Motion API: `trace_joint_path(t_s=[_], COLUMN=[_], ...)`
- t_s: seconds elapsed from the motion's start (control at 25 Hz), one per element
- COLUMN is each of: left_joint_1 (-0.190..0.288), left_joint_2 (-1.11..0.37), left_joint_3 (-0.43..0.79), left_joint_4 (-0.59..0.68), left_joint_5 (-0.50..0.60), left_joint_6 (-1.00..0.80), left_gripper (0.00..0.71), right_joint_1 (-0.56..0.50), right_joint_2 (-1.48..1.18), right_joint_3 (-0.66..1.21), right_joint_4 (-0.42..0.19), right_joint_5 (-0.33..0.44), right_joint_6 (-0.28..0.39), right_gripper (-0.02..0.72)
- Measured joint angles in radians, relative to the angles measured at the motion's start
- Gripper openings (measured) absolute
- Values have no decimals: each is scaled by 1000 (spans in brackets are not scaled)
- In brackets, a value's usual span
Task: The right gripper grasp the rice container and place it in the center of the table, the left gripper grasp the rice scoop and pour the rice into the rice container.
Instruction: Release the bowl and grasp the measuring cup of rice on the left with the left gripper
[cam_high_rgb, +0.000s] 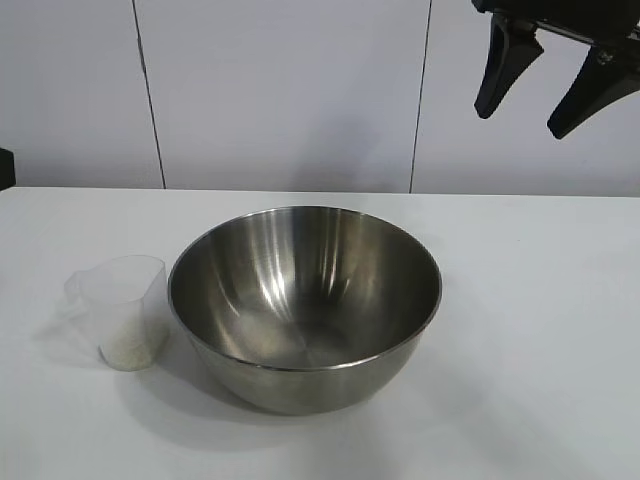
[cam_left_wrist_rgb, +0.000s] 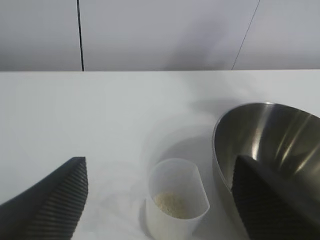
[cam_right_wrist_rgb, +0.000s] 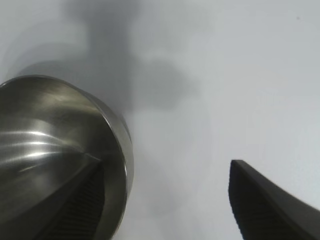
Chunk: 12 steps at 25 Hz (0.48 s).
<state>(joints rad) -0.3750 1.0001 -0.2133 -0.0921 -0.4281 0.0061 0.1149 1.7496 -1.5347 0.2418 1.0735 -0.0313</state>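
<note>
the rice container (cam_high_rgb: 305, 305) sat about mid-table (cam_high_rgb: 540, 330) with nothing gripping it, so the placing step looked done and the scoop step was in hand. the rice scoop (cam_high_rgb: 122, 312) stood upright just left of the bowl, close to its wall, a little rice (cam_left_wrist_rgb: 171, 204) in its bottom. the left hand (cam_left_wrist_rgb: 159, 200) was spread wide and empty — its fingers either side of the scoop in the wrist view, touching nothing. next it would need to close on the scoop without nudging the bowl. the right hand (cam_high_rgb: 548, 85) hung released, high above the table's right side.
</note>
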Motion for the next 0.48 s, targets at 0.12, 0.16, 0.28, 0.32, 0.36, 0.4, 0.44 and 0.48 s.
trace_joint_path(t_s=[0.12, 0.16, 0.28, 0.32, 0.36, 0.4, 0.44, 0.48], left_joint_1=[0, 0, 0, 0, 0, 0, 0, 0], left_joint_2=[0, 0, 0, 0, 0, 0, 0, 0], left_joint_3=[18, 25, 57, 70, 86, 103, 121, 135], left_joint_4=[-3, -3, -3, -3, -3, -3, -3, -3], left_joint_5=[-22, -23, -41, -53, -69, -82, -94, -106], left_joint_6=[11, 11, 17, 19, 23, 26, 30, 39], left_gripper=[573, 573, 573, 573, 573, 573, 573, 573], right_joint_1=[0, 0, 0, 0, 0, 0, 0, 0], right_joint_2=[0, 0, 0, 0, 0, 0, 0, 0], right_joint_3=[0, 0, 0, 0, 0, 0, 0, 0], right_joint_4=[0, 0, 0, 0, 0, 0, 0, 0], right_joint_5=[0, 0, 0, 0, 0, 0, 0, 0], right_joint_6=[0, 0, 0, 0, 0, 0, 0, 0], right_gripper=[487, 487, 487, 487, 487, 487, 487, 487])
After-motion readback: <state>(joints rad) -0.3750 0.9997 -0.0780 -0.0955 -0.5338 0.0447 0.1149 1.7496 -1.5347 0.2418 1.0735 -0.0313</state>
